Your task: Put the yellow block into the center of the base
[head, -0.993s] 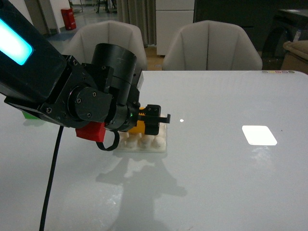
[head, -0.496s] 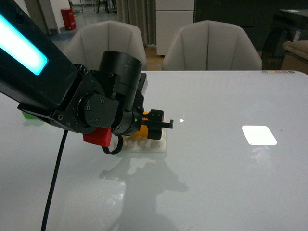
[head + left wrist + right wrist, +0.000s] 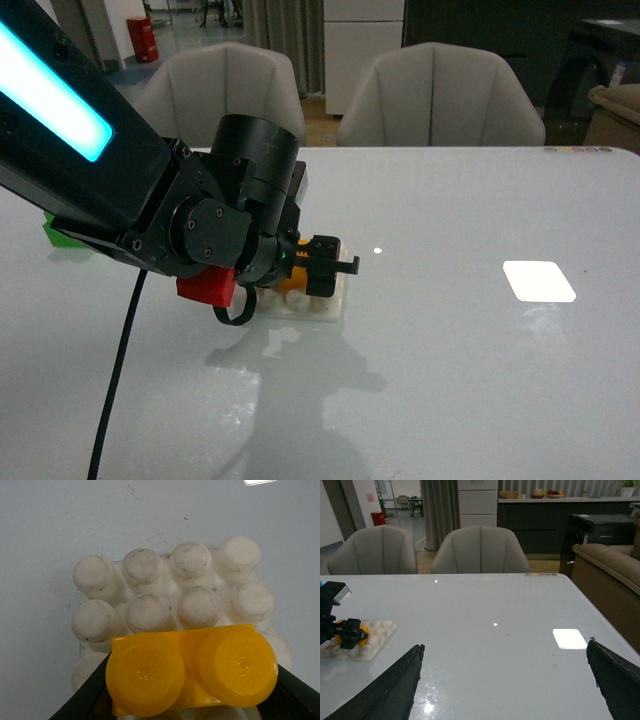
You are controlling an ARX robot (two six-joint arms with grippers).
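Observation:
My left gripper (image 3: pixel 325 268) is shut on the yellow block (image 3: pixel 293 277), a small yellow-orange brick with two round studs. In the left wrist view the block (image 3: pixel 192 672) sits between the black fingers (image 3: pixel 90 697), low over the near rows of the base (image 3: pixel 145 612). I cannot tell whether the block touches the studs. The base (image 3: pixel 328 303) is an off-white studded plate lying on the table left of centre. The right wrist view shows it (image 3: pixel 377 635) with the yellow block (image 3: pixel 347 632) over it. My right gripper (image 3: pixel 502 680) is open and empty above the table.
A smooth bright white patch (image 3: pixel 539 281) lies on the table at the right. A green brick (image 3: pixel 58 232) sits at the far left behind my left arm. A black cable (image 3: pixel 112 390) hangs from that arm. Two chairs (image 3: pixel 440 95) stand behind the table.
My left gripper has lowered with the yellow block, closer onto the base. The base has moved slightly.

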